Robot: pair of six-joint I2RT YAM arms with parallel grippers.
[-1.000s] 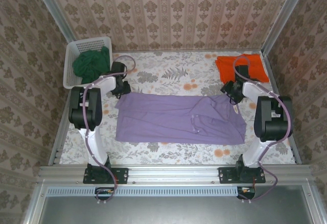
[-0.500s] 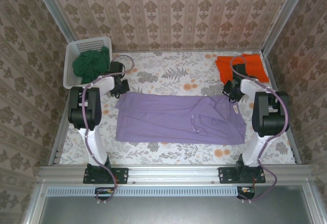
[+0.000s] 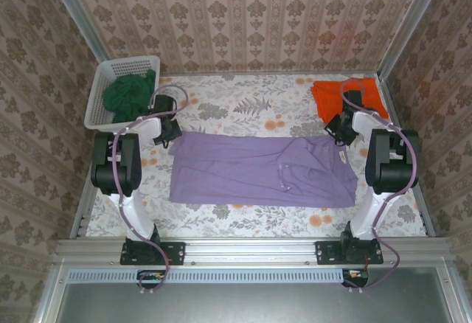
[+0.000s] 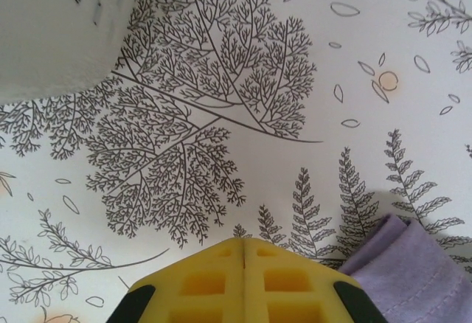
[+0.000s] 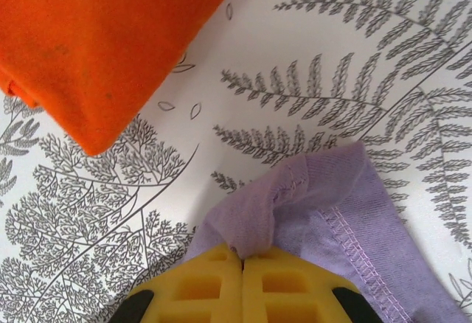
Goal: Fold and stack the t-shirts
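Both grippers just closed; right gripper clamps a corner of the purple tee; left gripper shut beside the cloth, seemingly empty; regrasp likely needed.

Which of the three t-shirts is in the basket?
The dark green t-shirt, bunched in the white basket; the purple t-shirt lies spread mid-table, the orange t-shirt far right.

Black-and-white arms, lilac cables, yellow claw pads

This is a robot test cell dressed up as a home. Beige damask wallpaper panels in bare aluminium framing enclose a fern-and-flower-print table. Two black-and-white arms are bolted to it.
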